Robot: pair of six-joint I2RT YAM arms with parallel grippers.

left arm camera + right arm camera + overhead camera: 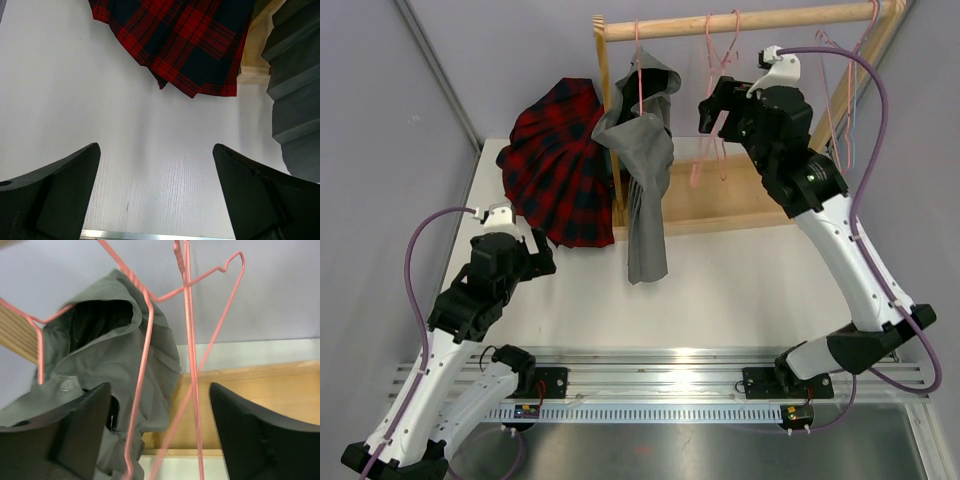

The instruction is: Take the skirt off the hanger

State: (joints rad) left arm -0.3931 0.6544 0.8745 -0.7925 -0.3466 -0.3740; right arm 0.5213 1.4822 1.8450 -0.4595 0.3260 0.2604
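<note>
The red and dark tartan skirt [557, 165] hangs spread out at the back left, leaning against the rack's left post. I see no hanger in it. Its hem shows in the left wrist view [185, 45]. My left gripper [542, 258] is open and empty over bare table just short of the hem [156, 150]. Empty pink wire hangers [715, 80] hang from the wooden rod. My right gripper [712, 112] is open and raised beside them. In the right wrist view, hanger wires [192, 365] pass between the open fingers of this gripper [160, 390], which hold nothing.
A grey garment [642, 170] hangs on a pink hanger next to the rack's left post and shows in both wrist views [295, 100] [115, 340]. The wooden rack base [740, 200] crosses the back of the table. More hangers, one light blue [850, 120], hang at the right.
</note>
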